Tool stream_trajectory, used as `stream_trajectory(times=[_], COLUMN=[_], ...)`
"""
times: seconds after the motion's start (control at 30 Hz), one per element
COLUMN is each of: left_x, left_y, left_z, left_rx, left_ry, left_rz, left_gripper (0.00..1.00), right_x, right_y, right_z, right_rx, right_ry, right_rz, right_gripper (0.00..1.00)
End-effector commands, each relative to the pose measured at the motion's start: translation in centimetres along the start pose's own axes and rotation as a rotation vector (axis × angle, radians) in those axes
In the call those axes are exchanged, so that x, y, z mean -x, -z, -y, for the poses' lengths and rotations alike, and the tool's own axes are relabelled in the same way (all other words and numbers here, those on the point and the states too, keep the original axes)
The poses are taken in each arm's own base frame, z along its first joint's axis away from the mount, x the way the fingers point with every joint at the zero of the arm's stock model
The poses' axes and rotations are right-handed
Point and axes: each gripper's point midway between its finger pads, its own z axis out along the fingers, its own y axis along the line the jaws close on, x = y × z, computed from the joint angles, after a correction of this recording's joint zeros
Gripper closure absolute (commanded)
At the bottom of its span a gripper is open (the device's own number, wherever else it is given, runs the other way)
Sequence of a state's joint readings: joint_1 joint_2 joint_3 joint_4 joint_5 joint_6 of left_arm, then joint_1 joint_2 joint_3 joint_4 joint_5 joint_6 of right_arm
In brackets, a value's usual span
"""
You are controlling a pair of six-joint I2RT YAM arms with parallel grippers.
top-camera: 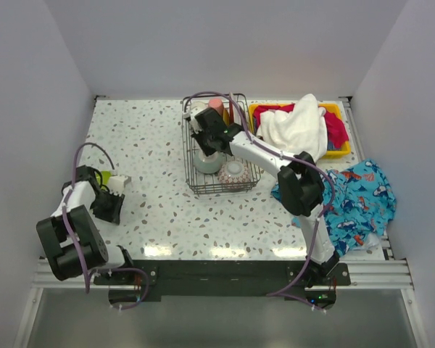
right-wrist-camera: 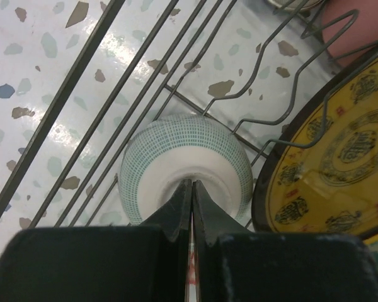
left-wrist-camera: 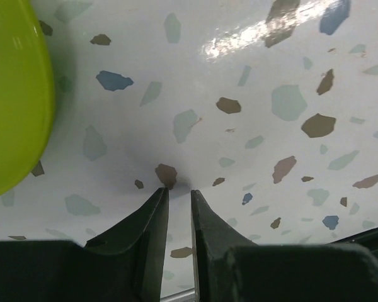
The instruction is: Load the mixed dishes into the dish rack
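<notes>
Reaching into the dish rack (top-camera: 192, 181), I had my right gripper (right-wrist-camera: 190, 182) clenched shut, its tips meeting over the foot of the upturned patterned bowl (right-wrist-camera: 176, 145), which lay on the rack's wires beside an amber plate (right-wrist-camera: 340, 151). My left gripper (left-wrist-camera: 178, 189) pointed down at the bench (left-wrist-camera: 271, 126), narrowly parted and grasping nothing, the lime-green plate (left-wrist-camera: 12, 94) just beside it.

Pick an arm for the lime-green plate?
Left. The left gripper is beside the lime-green plate; the right gripper is away inside the dish rack, over an upturned bowl.
</notes>
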State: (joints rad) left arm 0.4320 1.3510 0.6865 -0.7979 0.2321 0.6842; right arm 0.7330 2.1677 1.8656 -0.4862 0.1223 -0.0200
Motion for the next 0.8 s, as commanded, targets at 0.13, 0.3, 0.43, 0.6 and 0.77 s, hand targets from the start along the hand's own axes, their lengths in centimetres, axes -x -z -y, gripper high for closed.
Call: stream_trajectory(times=[0.13,0.3,0.43,0.6,0.77], left_x=[5.2,9.1,10.2,10.9,9.3], left_y=[4.6,6.2,4.8,3.5,1.3], left_z=[-0.3,-4.6,-7.3,-9.2,-8.2], left_rx=[0.027,0.159,0.192,0.201,0.129], left_ry=[-0.050,0.012,0.069,0.119,0.081], left_rz=[0.225,0.284,0.247,0.228,0.157], left_gripper=[0.73,0.70,0.65,0.56,0.57], right_x=[-0.6,-3.2,-5.4,-7.0,-6.7], right_y=[1.0,2.8,4.1,5.7,7.6], right_z=[1.4,0.4,-1.4,-3.7,-5.2], right_rx=[-0.053,0.008,0.080,0.147,0.174], right_ry=[0.080,0.088,0.094,0.118,0.118], right_rz=[-0.040,-0.106,-0.167,-0.200,-0.178], right_gripper=[1.00,1.00,1.00,1.00,1.00])
